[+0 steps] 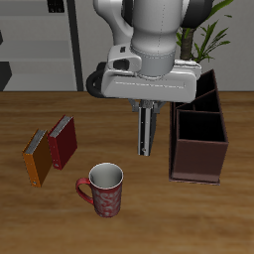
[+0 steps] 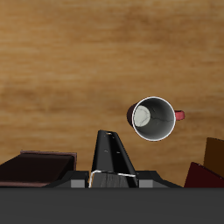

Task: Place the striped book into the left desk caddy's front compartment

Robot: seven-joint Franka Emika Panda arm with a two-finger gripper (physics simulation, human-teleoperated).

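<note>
My gripper (image 1: pixel 146 103) is shut on the striped book (image 1: pixel 146 131), a thin dark grey book that hangs upright below the fingers, above the table. The book also shows edge-on in the wrist view (image 2: pixel 112 156), held between the fingers (image 2: pixel 91 180). The left desk caddy (image 1: pixel 198 157), a dark reddish-brown open box with dividers, stands just beside the book and apart from it. The compartments that show look empty. Part of the caddy (image 2: pixel 39 166) appears in the wrist view.
A red patterned mug (image 1: pixel 103 189) stands near the table's front edge, below and in front of the book; its white inside (image 2: pixel 154 118) shows in the wrist view. A red book (image 1: pixel 63 141) and an orange book (image 1: pixel 38 157) stand together farther off. A plant (image 1: pixel 210 35) is behind the caddy.
</note>
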